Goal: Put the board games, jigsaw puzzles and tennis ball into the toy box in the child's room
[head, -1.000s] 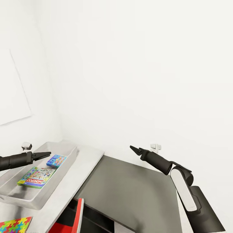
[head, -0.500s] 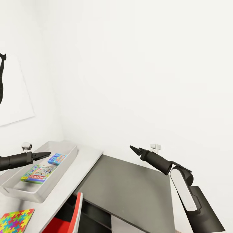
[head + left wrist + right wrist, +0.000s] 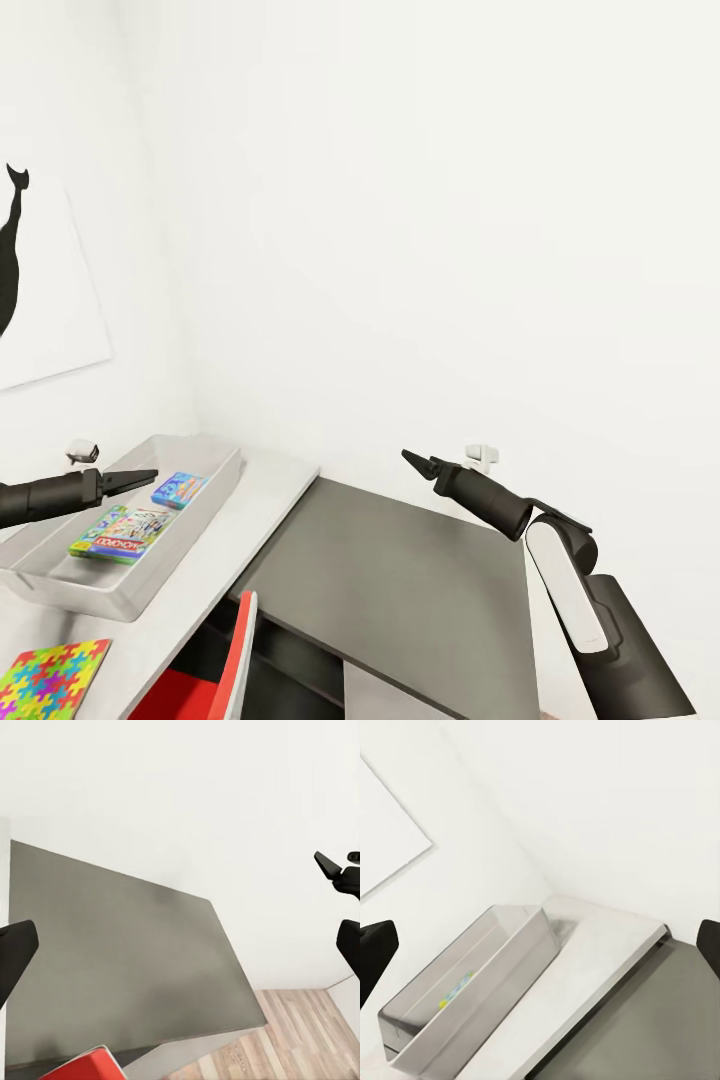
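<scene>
The toy box [image 3: 196,522], a shallow light-grey bin, stands on the pale grey table [image 3: 262,500] at the left. Two board games lie flat inside it: a small blue one [image 3: 180,490] and a green-white-red one [image 3: 122,532]. A jigsaw puzzle [image 3: 50,680] lies on the table nearer me, cut by the picture's edge. My left gripper [image 3: 145,476] hangs over the box, open and empty; its fingers [image 3: 15,952] stand wide apart. My right gripper [image 3: 415,460] is open and empty above the dark desk. In the right wrist view the toy box [image 3: 472,982] lies ahead.
A lower dark-grey desk [image 3: 400,570] adjoins the table on the right, against the white wall. A red chair [image 3: 228,665] stands under the table's edge. A white picture with a black silhouette [image 3: 40,300] hangs on the left wall. Wood floor [image 3: 292,1035] shows beyond the desk.
The whole view has shifted, bringing the silhouette picture and more of the jigsaw puzzle into sight, so the camera moved. Both arms keep the same pose and stay open.
</scene>
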Motion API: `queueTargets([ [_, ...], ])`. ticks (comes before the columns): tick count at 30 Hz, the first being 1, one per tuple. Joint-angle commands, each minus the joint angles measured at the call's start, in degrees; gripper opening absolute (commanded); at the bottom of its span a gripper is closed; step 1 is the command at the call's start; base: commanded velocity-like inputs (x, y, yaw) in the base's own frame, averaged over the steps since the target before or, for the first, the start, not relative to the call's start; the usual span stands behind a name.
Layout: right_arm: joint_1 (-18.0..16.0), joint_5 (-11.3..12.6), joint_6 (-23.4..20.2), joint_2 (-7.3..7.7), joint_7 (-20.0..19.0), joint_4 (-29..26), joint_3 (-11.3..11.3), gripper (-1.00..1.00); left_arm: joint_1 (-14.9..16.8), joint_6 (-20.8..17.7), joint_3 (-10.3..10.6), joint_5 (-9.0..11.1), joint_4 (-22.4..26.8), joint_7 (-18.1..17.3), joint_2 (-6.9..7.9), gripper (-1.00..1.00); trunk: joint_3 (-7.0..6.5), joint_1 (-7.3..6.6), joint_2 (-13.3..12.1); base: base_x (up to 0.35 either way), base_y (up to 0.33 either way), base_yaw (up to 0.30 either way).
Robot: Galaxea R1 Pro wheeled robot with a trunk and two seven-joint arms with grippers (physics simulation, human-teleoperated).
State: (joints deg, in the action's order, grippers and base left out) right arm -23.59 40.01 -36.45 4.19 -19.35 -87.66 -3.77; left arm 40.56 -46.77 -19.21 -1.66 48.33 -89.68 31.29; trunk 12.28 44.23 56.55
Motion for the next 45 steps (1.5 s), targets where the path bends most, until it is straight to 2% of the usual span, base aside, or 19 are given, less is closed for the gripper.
queueTargets([
  [1, -0.05, 0.20, -0.25, 0.03, -0.07, 0.04, -0.01, 1.00, 0.05, -0.60, -0.04, -0.18, 0.01, -0.32, 0.00, 1.00, 0.08, 0.01, 0.06, 0.000, 0.000, 0.000],
  [23, -0.05, 0.03, -0.28, -0.13, -0.14, 0.19, -0.01, 1.00, 0.05, -0.52, -0.04, -0.17, 0.01, -0.32, 0.00, 1.00, 0.08, 0.01, 0.06, -0.013, 0.000, 0.008],
  [37, -0.05, -0.02, -0.27, -0.06, -0.11, 0.12, -0.05, 1.00, 0.05, -0.52, 0.04, -0.17, 0.01, -0.32, -0.08, 1.00, 0.08, 0.01, 0.06, -0.253, 0.000, 0.257],
  [45, -0.05, -0.04, -0.21, -0.06, -0.16, 0.12, -0.10, 1.00, 0.05, -0.52, 0.02, -0.16, 0.01, -0.32, -0.06, 1.00, 0.08, 0.01, 0.06, -0.052, 0.000, 0.287],
])
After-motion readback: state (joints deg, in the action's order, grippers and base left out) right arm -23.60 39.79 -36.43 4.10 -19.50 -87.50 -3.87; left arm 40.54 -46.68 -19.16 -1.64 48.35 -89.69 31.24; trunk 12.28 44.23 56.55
